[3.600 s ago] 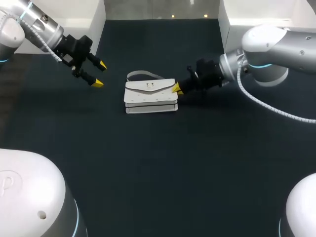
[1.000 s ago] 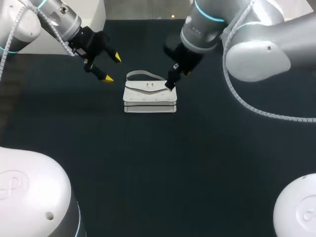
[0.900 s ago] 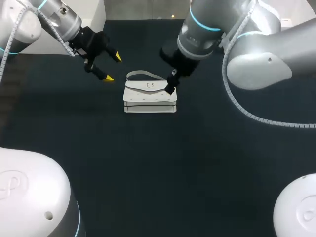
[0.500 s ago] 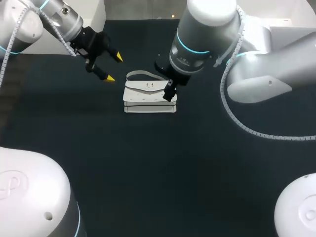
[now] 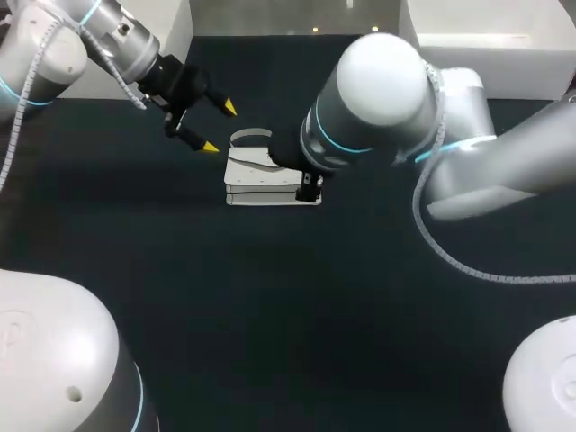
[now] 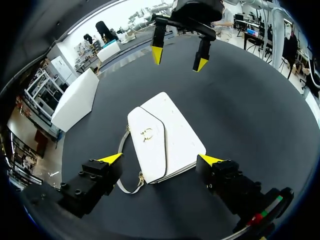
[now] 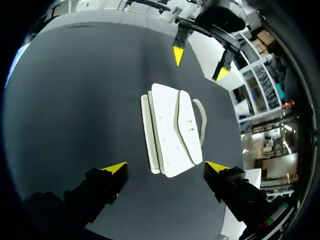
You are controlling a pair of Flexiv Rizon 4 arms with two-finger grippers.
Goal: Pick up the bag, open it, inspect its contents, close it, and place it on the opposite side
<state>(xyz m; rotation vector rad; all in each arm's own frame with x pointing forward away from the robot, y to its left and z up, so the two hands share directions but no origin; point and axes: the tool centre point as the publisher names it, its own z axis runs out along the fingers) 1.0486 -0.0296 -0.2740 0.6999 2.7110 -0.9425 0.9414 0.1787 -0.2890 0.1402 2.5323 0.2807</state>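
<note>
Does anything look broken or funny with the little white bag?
No, nothing stands out. The white bag lies flat on the table with its flap shut and its strap looped beside it. The left hand and the right hand are both open, and neither is gripping the bag.

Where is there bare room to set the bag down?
Free: the broad table stretch in front of the bag, toward the robot. Crowded: around the bag, left tool beside it, right tool over it.
</note>
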